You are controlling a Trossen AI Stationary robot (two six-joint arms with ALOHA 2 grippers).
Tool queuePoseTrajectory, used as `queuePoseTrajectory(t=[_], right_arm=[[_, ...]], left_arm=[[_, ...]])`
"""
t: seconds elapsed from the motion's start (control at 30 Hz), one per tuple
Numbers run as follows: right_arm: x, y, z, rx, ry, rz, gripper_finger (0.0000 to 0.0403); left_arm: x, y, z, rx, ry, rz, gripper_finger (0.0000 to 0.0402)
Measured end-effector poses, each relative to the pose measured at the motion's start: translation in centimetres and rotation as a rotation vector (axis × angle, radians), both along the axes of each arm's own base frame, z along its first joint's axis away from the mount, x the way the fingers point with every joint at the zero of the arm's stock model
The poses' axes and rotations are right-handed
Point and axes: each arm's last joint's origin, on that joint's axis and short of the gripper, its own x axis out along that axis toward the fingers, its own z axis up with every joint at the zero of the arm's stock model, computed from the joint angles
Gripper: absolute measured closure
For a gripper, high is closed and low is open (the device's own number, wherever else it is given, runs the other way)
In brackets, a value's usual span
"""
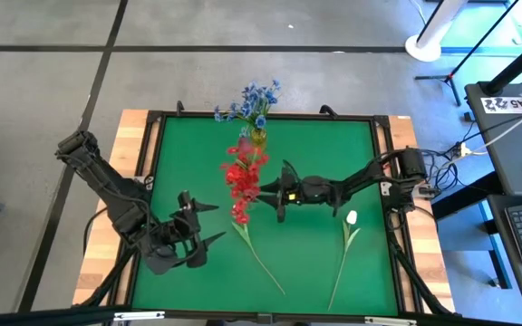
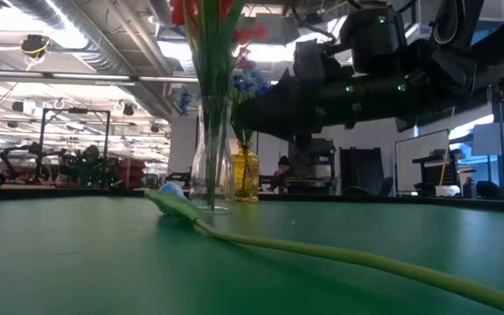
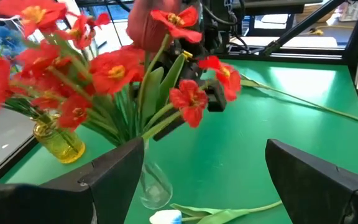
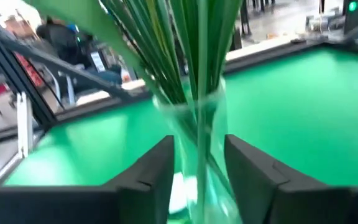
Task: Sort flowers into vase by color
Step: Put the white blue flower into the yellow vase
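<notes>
Flowers with red blooms (image 1: 243, 172) stand bunched in a clear glass vase (image 3: 149, 180) near the middle of the green mat (image 1: 324, 154), and the blue sprigs (image 1: 254, 100) sit in a small yellow vase (image 3: 59, 142) just behind it, toward the far edge. From where I stand the right gripper (image 1: 279, 201) is right up against the red bunch; its wrist view shows the fingers parted, with the green stems and the neck of the clear vase in the gap between them, and I can't tell whether they touch. One white bud (image 1: 352, 217) lies flat on the mat off to the right, and another long stem (image 1: 259, 258) lies in front of the clear vase. The left gripper (image 1: 202, 226) hangs over the near left part of the mat, fingers spread wide and empty
</notes>
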Motion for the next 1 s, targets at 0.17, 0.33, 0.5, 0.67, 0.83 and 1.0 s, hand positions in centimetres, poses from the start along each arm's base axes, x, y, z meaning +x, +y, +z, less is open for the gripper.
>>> queuePoseTrajectory(t=[0.17, 0.33, 0.5, 0.67, 0.83, 1.0], right_arm=[[-0.7, 0.0, 0.6, 0.0, 0.142, 0.006, 0.0212], [-3.2, -0.3, 3.2, 0.025, 0.338, -0.069, 0.0188], [-6.5, -0.5, 6.6, 0.137, 0.423, -0.12, 0.0195], [-9.8, 1.2, 8.4, 0.276, 0.547, -0.088, 0.021], [-11.7, 3.9, 10.2, 0.352, 0.731, -0.102, 0.0219], [-12.9, 6.5, 11.9, 0.457, 0.88, -0.159, 0.022]], left_arm=[[-0.1, 0.1, -0.1, 0.005, 0.01, 0.005, 0.0072], [-0.6, 0.5, -0.7, 0.022, 0.059, 0.027, 0.0072], [-1.0, 0.8, -1.1, -0.011, 0.113, 0.034, 0.0072], [-1.5, 0.6, -2.2, -0.054, 0.131, 0.026, 0.0072], [-2.5, 0.6, -5.9, -0.191, 0.117, 0.002, 0.0072], [-3.1, 0.6, -8.8, -0.353, 0.018, -0.046, 0.0072]])
